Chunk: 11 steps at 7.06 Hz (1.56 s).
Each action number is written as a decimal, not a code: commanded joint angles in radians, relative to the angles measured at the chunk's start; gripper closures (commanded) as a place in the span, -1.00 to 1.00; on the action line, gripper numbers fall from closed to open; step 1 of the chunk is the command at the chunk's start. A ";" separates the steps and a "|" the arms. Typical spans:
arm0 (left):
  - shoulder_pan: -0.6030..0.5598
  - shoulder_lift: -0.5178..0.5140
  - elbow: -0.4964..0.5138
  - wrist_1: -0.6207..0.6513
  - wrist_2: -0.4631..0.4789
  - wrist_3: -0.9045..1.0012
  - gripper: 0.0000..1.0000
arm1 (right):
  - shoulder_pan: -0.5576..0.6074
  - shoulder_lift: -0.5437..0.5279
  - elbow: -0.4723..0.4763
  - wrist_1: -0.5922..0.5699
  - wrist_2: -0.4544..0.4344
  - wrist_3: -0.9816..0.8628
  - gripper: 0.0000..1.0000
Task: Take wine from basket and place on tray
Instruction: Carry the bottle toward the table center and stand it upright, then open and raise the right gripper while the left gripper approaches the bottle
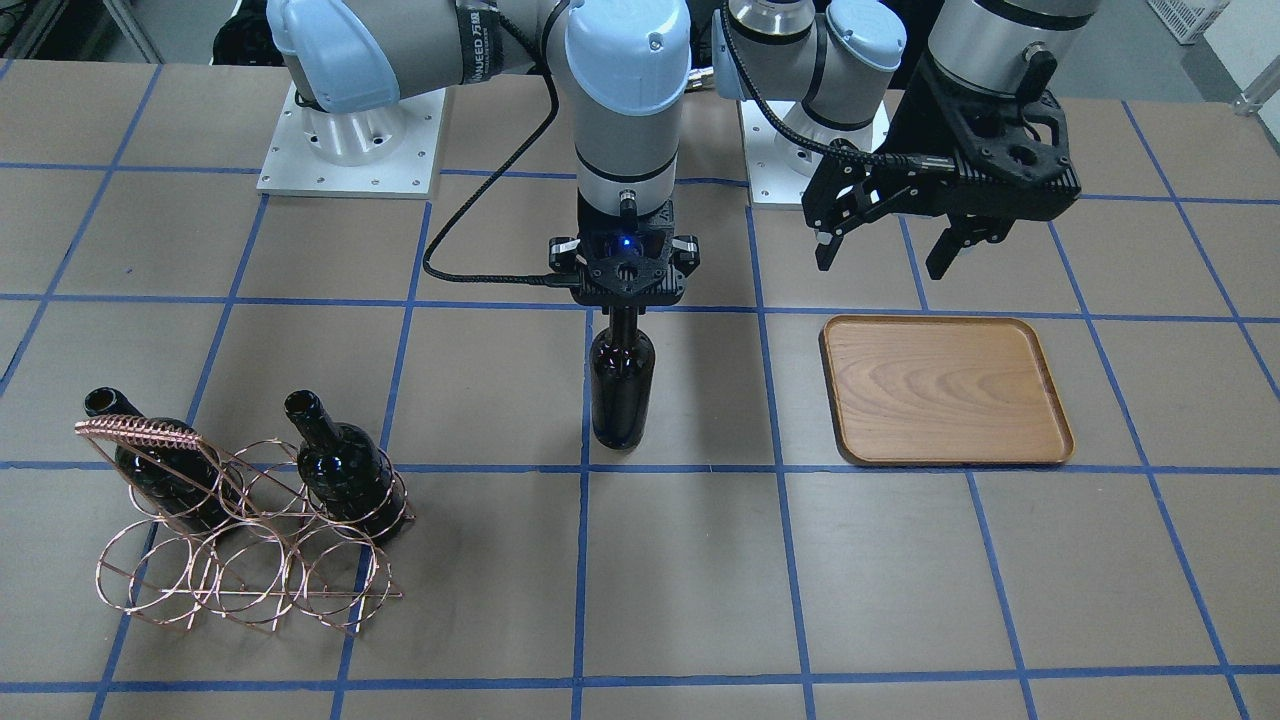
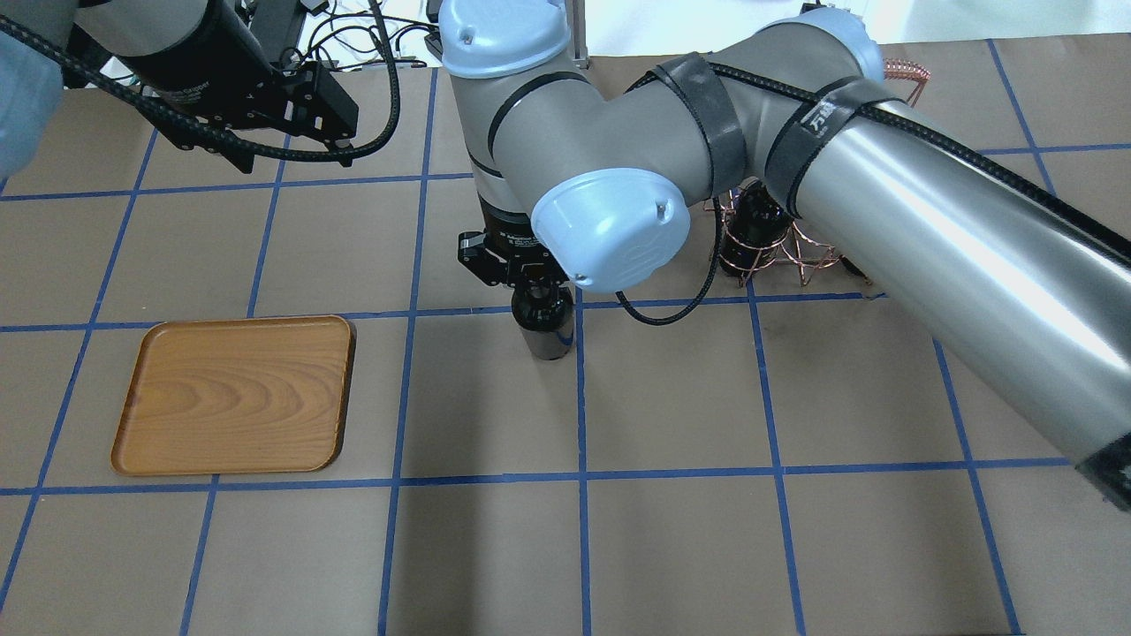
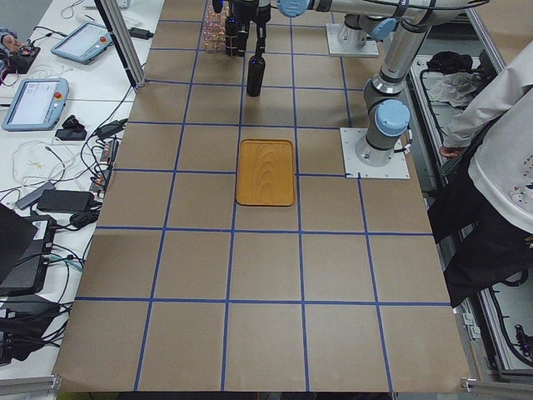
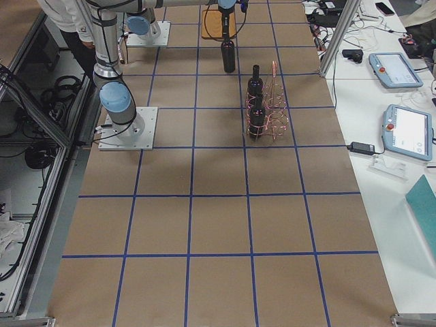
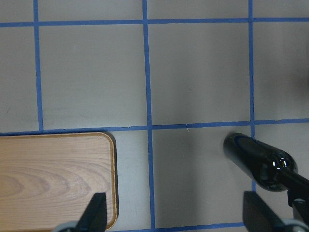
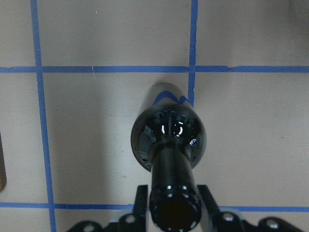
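Exterior front-facing view: right gripper (image 1: 625,305) is clasping upright wine (image 1: 622,385) by its neck, between basket (image 1: 250,560) and tray (image 1: 945,390); tray is lying to robot's left, nearer the gaping left gripper (image 1: 882,262).

Front-facing and overhead views look steeply down on the bench (image 1: 700,560) from opposite long sides. Both take in the tray (image 1: 945,390) and the upright wine (image 1: 622,385). The two end views look along the bench from afar. The wrist cameras look straight down at close range, the right one onto the wine's mouth.
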 commanded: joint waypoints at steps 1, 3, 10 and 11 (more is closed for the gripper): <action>0.000 0.001 0.000 -0.001 0.000 0.000 -1.00 | -0.008 -0.010 -0.019 -0.010 0.005 0.002 -1.00; 0.000 0.004 0.000 -0.001 0.000 0.000 -1.00 | -0.045 -0.063 -0.060 0.000 -0.015 -0.007 -1.00; -0.214 -0.116 -0.055 0.153 0.068 -0.247 -1.00 | -0.373 -0.212 -0.053 0.154 -0.119 -0.374 -1.00; -0.260 -0.155 -0.052 0.205 0.071 -0.266 -1.00 | -0.406 -0.208 -0.041 0.158 -0.106 -0.373 -1.00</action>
